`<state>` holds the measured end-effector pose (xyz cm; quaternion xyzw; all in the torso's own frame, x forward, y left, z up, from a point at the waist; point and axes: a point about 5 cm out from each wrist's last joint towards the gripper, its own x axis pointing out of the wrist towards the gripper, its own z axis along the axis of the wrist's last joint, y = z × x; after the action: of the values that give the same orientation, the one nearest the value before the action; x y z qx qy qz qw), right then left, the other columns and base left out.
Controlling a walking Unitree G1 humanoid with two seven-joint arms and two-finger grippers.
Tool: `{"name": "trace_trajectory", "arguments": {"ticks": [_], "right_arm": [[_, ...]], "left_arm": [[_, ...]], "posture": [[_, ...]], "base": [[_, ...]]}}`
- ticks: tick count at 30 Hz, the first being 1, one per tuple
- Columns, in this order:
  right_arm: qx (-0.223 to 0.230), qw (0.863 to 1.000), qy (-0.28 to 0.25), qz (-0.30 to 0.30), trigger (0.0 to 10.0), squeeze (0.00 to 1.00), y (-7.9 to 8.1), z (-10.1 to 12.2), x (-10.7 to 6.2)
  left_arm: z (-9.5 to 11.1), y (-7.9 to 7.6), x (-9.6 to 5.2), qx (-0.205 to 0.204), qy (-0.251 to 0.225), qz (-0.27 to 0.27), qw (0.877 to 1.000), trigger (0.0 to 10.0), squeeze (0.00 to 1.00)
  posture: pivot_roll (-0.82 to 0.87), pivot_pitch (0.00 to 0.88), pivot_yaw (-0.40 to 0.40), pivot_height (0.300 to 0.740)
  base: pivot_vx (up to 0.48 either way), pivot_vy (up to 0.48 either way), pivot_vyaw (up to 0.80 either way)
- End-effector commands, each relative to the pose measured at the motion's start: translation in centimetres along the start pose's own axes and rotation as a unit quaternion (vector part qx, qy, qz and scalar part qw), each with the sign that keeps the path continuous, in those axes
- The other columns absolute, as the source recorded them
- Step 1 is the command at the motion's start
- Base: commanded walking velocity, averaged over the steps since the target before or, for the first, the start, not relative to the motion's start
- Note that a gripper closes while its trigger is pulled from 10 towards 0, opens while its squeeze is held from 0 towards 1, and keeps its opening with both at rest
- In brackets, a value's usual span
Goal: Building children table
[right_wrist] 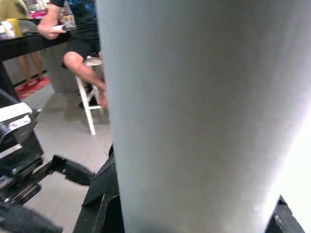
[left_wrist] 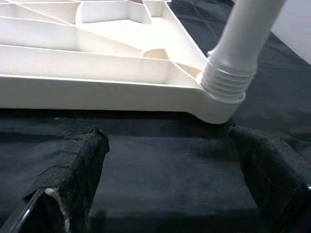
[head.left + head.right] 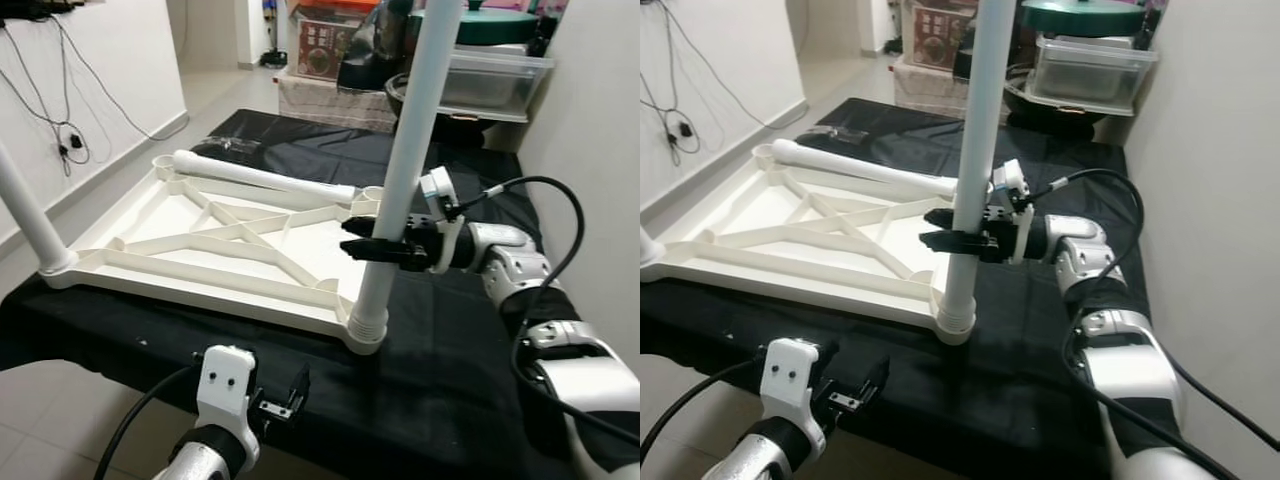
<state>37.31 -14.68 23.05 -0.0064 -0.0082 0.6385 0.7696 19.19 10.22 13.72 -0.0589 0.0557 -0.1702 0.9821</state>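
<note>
Right end effector (image 3: 375,248) clamps the upright leg (image 3: 405,170) seated in the tabletop's (image 3: 190,235) near corner; another leg stands, one lies loose (image 3: 262,178). Left end effector (image 3: 285,400) idles wide below it.

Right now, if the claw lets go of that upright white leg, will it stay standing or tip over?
The leg probably stays up: its ribbed end sits in the corner socket of the tabletop. It looks stiff and hollow, so likely light. The right claw grips it; it may wobble if not screwed tight.
</note>
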Motion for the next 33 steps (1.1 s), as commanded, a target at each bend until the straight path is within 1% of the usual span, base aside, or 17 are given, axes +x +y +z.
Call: {"name": "trace_trajectory", "arguments": {"ticks": [1,3,4,6,9,12,14,17,18,20,21,22,26,29,32,33], "right_arm": [[0.057,0.998,0.033,-0.023,10.0,0.00,0.4,-3.7,0.2],[0.057,0.998,0.033,-0.023,10.0,0.00,0.4,-3.7,0.2],[0.056,0.997,0.029,-0.033,10.0,0.00,0.4,-3.7,0.1],[0.057,0.997,0.027,-0.040,10.0,0.00,0.5,-4.0,-0.2],[0.053,0.996,0.013,-0.076,10.0,0.00,0.7,-4.9,-1.2],[0.049,0.995,0.005,-0.090,10.0,0.00,0.9,-5.1,-1.5],[0.034,0.995,-0.001,-0.097,10.0,0.00,1.4,-5.3,-1.7],[0.030,0.994,0.000,-0.102,10.0,0.00,1.5,-5.2,-1.7],[0.022,0.992,0.004,-0.121,10.0,0.00,1.7,-5.0,-1.2],[0.019,0.991,0.008,-0.130,10.0,0.00,1.8,-4.9,-1.0],[0.017,0.986,0.032,-0.166,10.0,0.00,1.7,-5.0,-0.5],[0.017,0.986,0.032,-0.166,10.0,0.00,1.7,-5.0,-0.5],[0.036,0.971,0.054,-0.229,10.0,0.00,1.8,-4.7,0.6],[0.039,0.967,0.056,-0.245,10.0,0.00,1.8,-4.6,0.8],[0.030,0.962,0.053,-0.267,10.0,0.00,1.9,-4.7,0.6],[0.035,0.955,0.054,-0.290,10.0,0.00,1.9,-4.8,0.5]], "left_arm": [[0.2,-0.2,-0.2,0.001,0.000,0.000,1.000,10.0,0.00],[0.2,-0.2,-0.2,0.001,0.000,0.000,1.000,10.0,0.00],[0.2,-0.2,-0.2,0.001,0.000,0.000,1.000,10.0,0.00],[0.2,-0.2,-0.1,0.002,-0.001,0.000,1.000,10.0,0.00],[0.4,0.0,0.1,0.005,-0.005,0.000,1.000,10.0,0.00],[0.5,0.1,0.2,0.006,-0.006,0.001,1.000,10.0,0.00],[0.5,0.1,0.3,0.007,-0.007,0.001,1.000,10.0,0.00],[0.5,0.2,0.3,0.008,-0.007,0.000,1.000,10.0,0.00],[0.5,0.2,0.4,0.009,-0.007,0.000,1.000,10.0,0.00],[0.5,0.3,0.4,0.010,-0.007,0.000,1.000,10.0,0.00],[0.6,0.4,0.6,0.011,-0.009,0.000,1.000,10.0,0.00],[0.6,0.4,0.6,0.011,-0.009,0.000,1.000,10.0,0.00],[0.8,0.5,0.9,0.013,-0.015,0.001,1.000,10.0,0.00],[0.8,0.6,0.9,0.014,-0.016,0.001,1.000,10.0,0.00],[0.8,0.6,1.0,0.014,-0.017,0.002,1.000,10.0,0.00],[0.8,0.7,1.0,0.015,-0.018,0.003,1.000,10.0,0.00]], "posture": [[0.09,0.131,-0.055,0.740],[0.09,0.131,-0.055,0.740],[0.09,0.131,-0.055,0.740],[0.09,0.130,-0.054,0.740],[0.08,0.126,-0.053,0.740],[0.08,0.123,-0.047,0.740],[0.08,0.119,-0.045,0.740],[0.08,0.119,-0.045,0.740],[0.07,0.112,-0.041,0.740],[0.07,0.112,-0.041,0.740],[0.07,0.109,-0.038,0.740],[0.07,0.109,-0.038,0.740],[0.06,0.097,-0.043,0.740],[0.06,0.096,-0.043,0.740],[0.06,0.093,-0.044,0.740],[0.06,0.088,-0.043,0.740]], "base": [[0.000,0.000,0.00],[0.000,0.000,0.00],[0.000,0.000,0.00],[0.000,0.000,0.00],[0.000,0.000,0.00],[0.000,0.000,0.00],[0.000,0.000,0.00],[0.000,0.000,0.00],[0.000,0.000,0.00],[0.000,0.000,0.00],[0.000,0.000,0.00],[0.000,0.000,0.00],[0.000,0.000,0.00],[0.000,0.000,0.00],[0.000,0.000,0.00],[0.000,0.000,0.00]]}}
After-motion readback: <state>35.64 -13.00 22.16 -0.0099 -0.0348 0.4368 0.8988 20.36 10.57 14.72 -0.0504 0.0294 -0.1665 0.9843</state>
